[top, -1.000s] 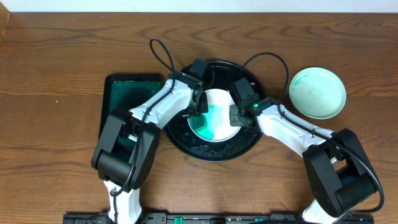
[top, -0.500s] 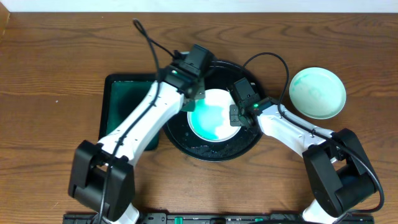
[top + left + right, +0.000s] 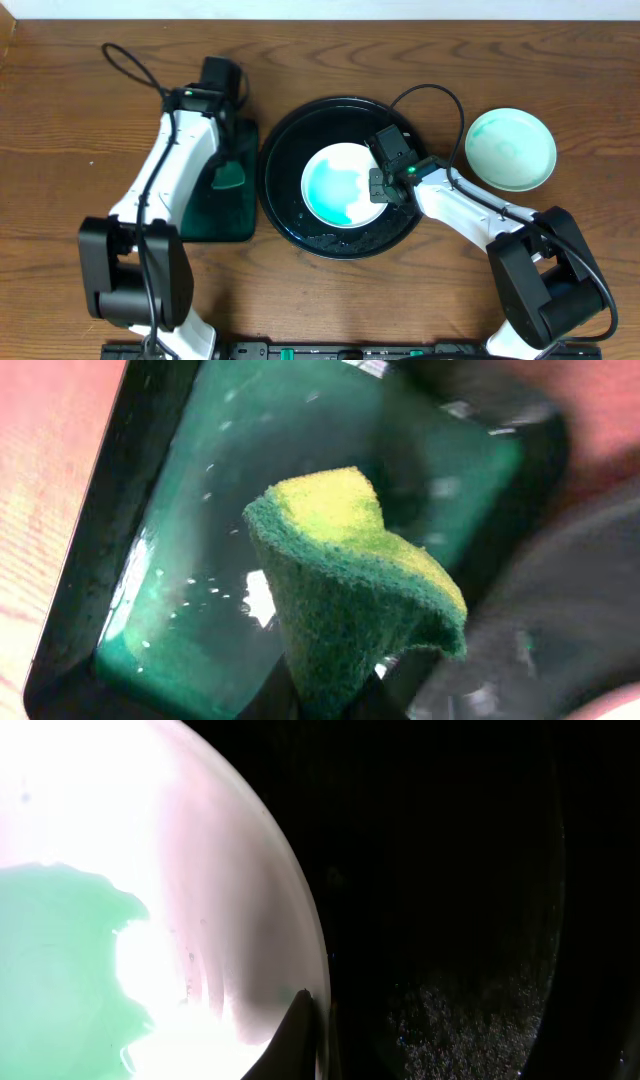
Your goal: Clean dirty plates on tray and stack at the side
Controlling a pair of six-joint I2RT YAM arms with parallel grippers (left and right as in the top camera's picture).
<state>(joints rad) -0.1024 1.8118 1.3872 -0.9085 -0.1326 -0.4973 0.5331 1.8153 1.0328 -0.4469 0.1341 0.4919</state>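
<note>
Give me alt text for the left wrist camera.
A green-and-yellow sponge, pinched at the bottom of the frame, hangs over a dark-green tray of teal liquid. Wood table shows at left.

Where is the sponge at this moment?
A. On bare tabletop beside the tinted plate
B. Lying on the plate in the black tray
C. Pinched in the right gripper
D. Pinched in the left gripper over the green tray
D: the left wrist view shows the sponge pinched in the left gripper, hanging over the wet green tray; the right gripper is closed on the rim of the plate.
</note>
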